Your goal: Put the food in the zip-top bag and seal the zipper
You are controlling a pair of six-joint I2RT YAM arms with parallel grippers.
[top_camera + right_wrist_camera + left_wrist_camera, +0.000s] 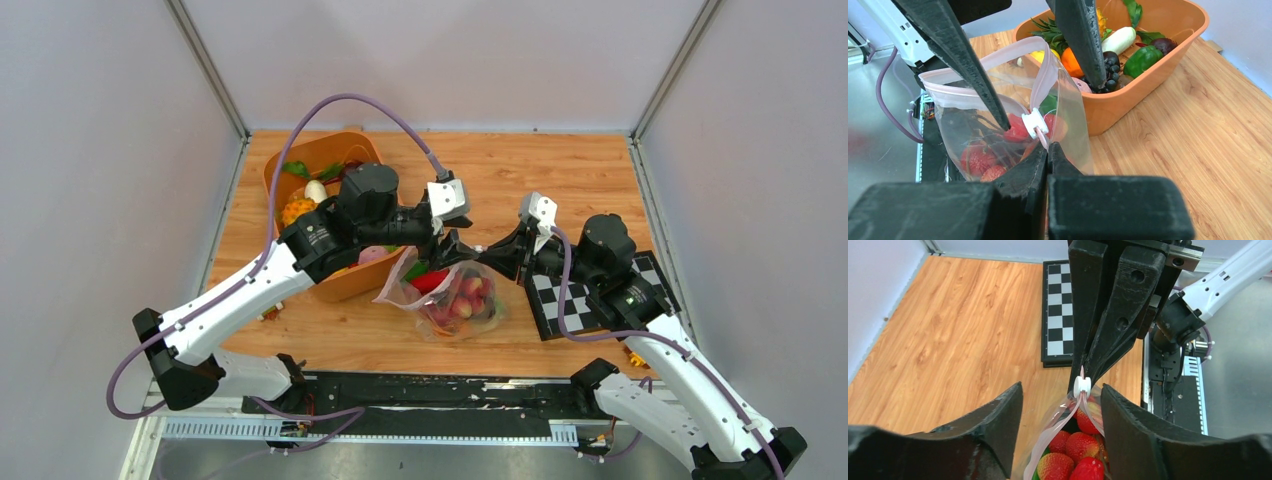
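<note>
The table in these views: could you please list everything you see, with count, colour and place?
zip-top bag: one, clear, mid-table between the arms, mouth partly open
zipper: one, pinkish, along the bag's mouth
slider: one, white, at the zipper's end
strawberries: several, red, inside the bag
tub: one, orange, far left, holding more food
checkered board: one, black-and-white, right side
table: one, wooden brown
left fingers: two, black, apart, either side of the bag's mouth
right fingers: two, black, shut on the bag's edge by the slider
</note>
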